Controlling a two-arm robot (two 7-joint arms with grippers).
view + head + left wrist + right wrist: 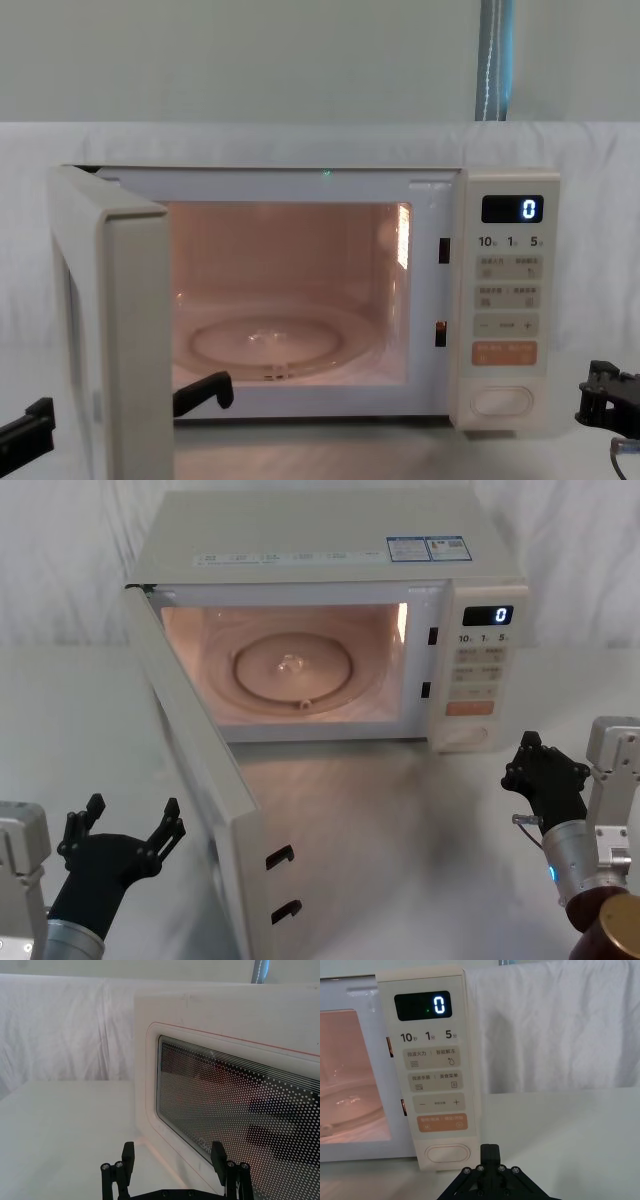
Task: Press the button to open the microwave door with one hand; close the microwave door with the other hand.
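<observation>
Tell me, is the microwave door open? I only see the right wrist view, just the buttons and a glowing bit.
Observer: Yes. In the head view the microwave door is swung wide open toward the robot's left.
Operator: Where's the other hand?
Observer: The left gripper hangs low at the robot's left, fingers spread, on the outer side of the door. Its wrist view looks right at the door's window.
Operator: Is it touching the door?
Observer: Not in the head view; there is a gap between them.
Operator: And my hand?
Observer: The right gripper sits in front of the panel, back from the button, fingers together.
</observation>
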